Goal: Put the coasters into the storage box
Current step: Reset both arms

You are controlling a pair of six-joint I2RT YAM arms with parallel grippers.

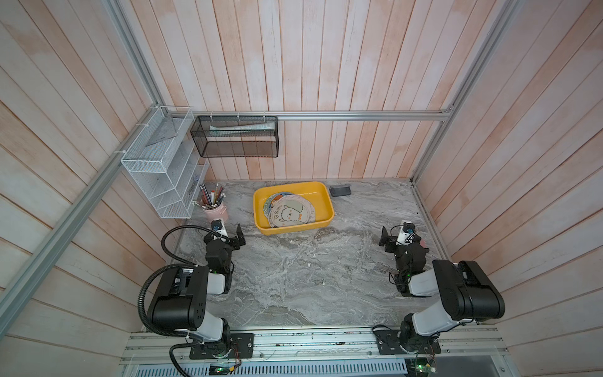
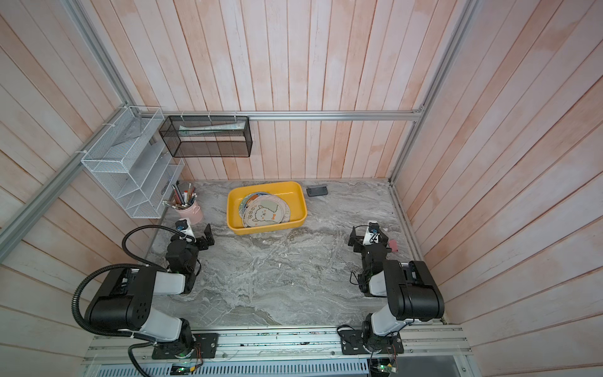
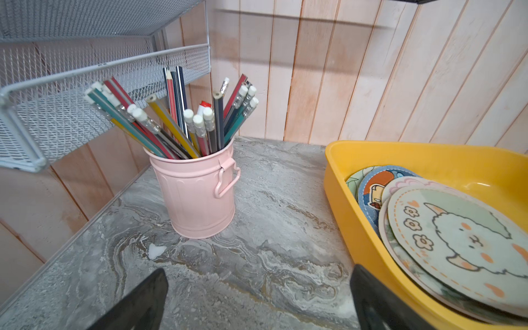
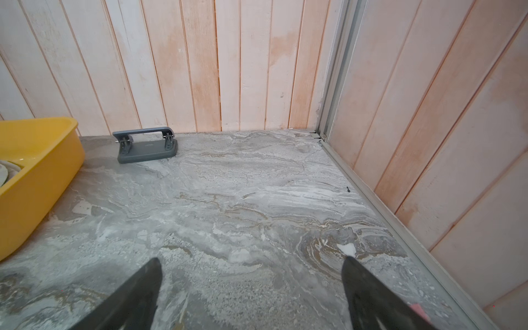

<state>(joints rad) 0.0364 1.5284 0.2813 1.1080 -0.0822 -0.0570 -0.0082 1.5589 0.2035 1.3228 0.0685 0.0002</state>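
The yellow storage box (image 1: 321, 202) (image 2: 296, 201) stands at the back middle of the marble table. Inside it several round coasters (image 1: 290, 212) (image 2: 266, 213) lie overlapping, and the top one is cream with a white fluffy animal. In the left wrist view the box wall (image 3: 338, 185) is just past one finger, with the coasters (image 3: 457, 237) in it. My left gripper (image 1: 228, 233) (image 3: 257, 274) is open and empty over bare table, left of the box. My right gripper (image 1: 401, 234) (image 4: 251, 261) is open and empty near the right wall. That view catches the box corner (image 4: 37, 168).
A pink bucket of pencils (image 1: 216, 212) (image 3: 197, 197) stands left of the box, under a white wire rack (image 1: 160, 169). A black mesh basket (image 1: 235, 137) hangs on the back wall. A grey hole punch (image 1: 340, 190) (image 4: 145, 145) sits just right of the box. A small pink patch (image 1: 423, 243) shows beside the right gripper.
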